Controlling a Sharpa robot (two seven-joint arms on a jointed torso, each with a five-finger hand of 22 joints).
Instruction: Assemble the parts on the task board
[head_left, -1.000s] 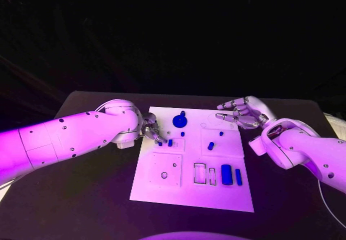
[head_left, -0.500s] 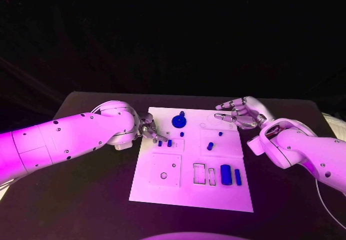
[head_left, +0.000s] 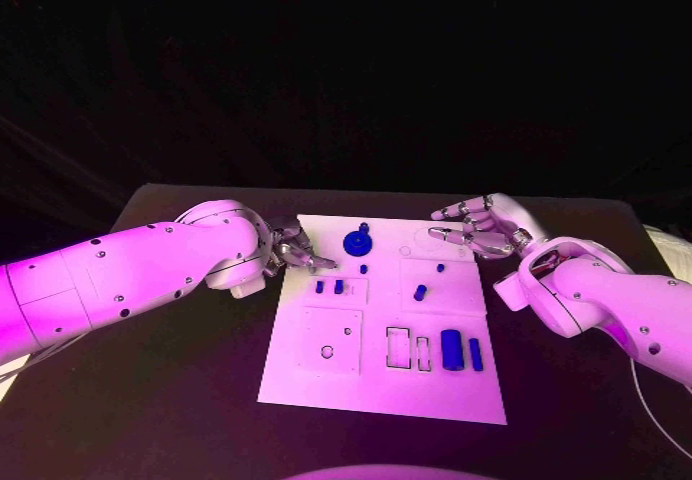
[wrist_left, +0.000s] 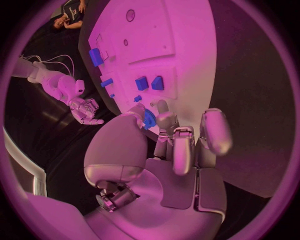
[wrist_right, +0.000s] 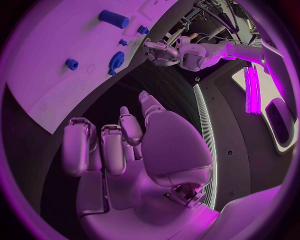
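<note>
Head view: empty hands beside task board

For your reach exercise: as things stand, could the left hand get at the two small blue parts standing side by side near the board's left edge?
Probably yes. The left hand hovers empty beside the two small blue parts, with nothing between them.

From my left wrist camera I see the left hand hanging over the edge of the task board, fingers curled loosely and holding nothing. Just past the fingertips sit two small blue parts side by side, with a blue round part partly hidden behind the thumb. Across the board, the right hand hovers beside it, fingers apart.
</note>
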